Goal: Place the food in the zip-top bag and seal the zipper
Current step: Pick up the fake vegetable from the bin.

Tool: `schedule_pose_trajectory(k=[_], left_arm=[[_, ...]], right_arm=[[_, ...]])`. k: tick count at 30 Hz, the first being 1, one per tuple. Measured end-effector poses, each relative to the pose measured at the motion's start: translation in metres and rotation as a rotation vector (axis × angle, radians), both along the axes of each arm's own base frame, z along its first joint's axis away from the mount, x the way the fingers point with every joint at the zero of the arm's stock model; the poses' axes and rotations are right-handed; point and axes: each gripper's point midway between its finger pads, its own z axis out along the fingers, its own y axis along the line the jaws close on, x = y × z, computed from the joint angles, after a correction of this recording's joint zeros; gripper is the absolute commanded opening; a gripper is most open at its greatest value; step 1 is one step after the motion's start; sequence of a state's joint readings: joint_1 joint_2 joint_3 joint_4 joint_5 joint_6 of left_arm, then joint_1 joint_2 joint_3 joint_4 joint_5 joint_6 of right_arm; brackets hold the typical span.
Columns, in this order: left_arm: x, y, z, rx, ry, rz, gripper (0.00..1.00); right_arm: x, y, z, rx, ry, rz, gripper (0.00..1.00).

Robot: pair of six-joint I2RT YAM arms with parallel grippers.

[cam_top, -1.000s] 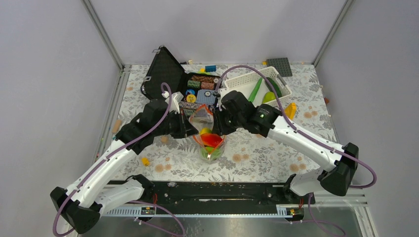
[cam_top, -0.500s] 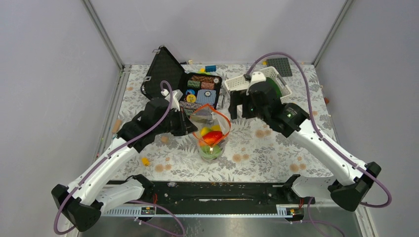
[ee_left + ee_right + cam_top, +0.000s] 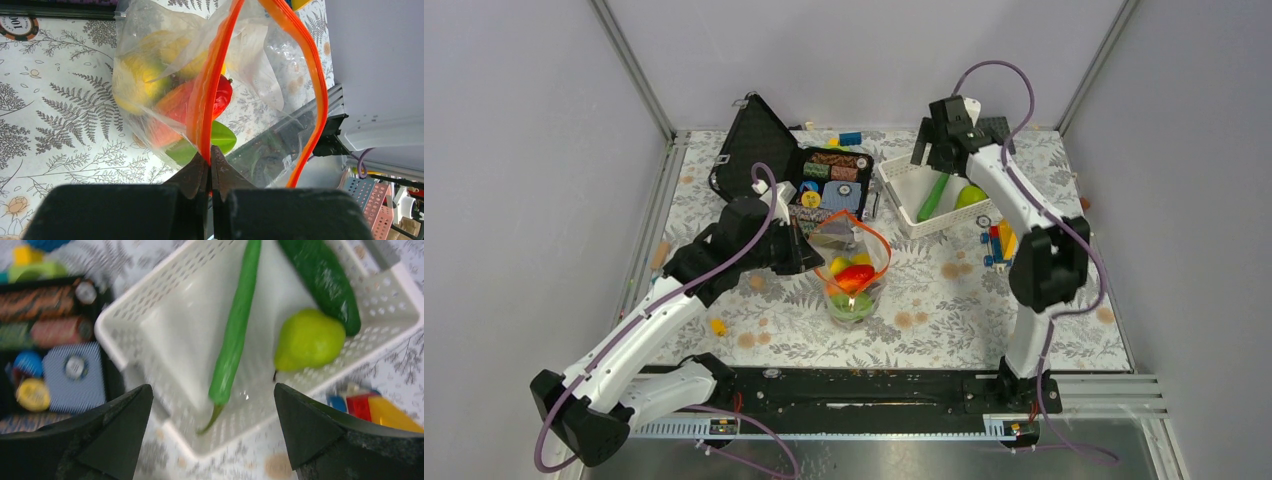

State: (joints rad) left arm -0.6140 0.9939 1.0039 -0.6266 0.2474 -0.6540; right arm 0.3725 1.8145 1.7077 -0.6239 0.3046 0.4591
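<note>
Swung back from the zip-top bag, the right pincer hangs spread wide over the white basket in the top view, the left wrist view shows the left pincer clamped on the zipper with food inside the bag, and the right wrist view shows a pear and a cucumber lying in the basket.

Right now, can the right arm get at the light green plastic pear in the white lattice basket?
Probably yes. The right gripper hangs open over the white lattice basket, and the light green pear lies uncovered there, beside the dark green cucumber; nothing stands between gripper and pear.
</note>
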Motion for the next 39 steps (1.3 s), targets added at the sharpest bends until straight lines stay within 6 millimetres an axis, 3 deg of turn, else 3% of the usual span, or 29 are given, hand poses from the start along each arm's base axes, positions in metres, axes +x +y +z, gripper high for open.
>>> schedule_pose_trajectory(k=[5, 10, 18, 28, 34, 36, 39], left_arm=[[-0.001, 0.001, 0.004, -0.005, -0.015, -0.004, 0.00], [-0.002, 0.002, 0.007, -0.008, -0.030, -0.007, 0.00], [-0.002, 0.003, 0.007, -0.005, -0.034, -0.009, 0.00], [-0.002, 0.003, 0.007, -0.005, -0.035, -0.009, 0.00], [-0.003, 0.003, 0.009, -0.009, -0.040, -0.009, 0.00], [-0.003, 0.003, 0.009, -0.009, -0.040, -0.009, 0.00], [-0.003, 0.003, 0.009, -0.009, -0.041, -0.009, 0.00]], right_arm=[[0.062, -0.030, -0.046, -0.051, 0.059, -0.124, 0.97], [0.096, -0.033, -0.085, -0.067, 0.114, -0.152, 0.94], [0.087, -0.028, -0.131, -0.057, 0.230, -0.175, 0.84], [0.074, -0.018, -0.158, 0.065, 0.331, -0.200, 0.78], [0.055, -0.022, -0.181, 0.111, 0.426, -0.221, 0.75], [0.054, -0.023, -0.179, 0.121, 0.422, -0.226, 0.69], [0.053, -0.024, -0.180, 0.124, 0.423, -0.231, 0.44]])
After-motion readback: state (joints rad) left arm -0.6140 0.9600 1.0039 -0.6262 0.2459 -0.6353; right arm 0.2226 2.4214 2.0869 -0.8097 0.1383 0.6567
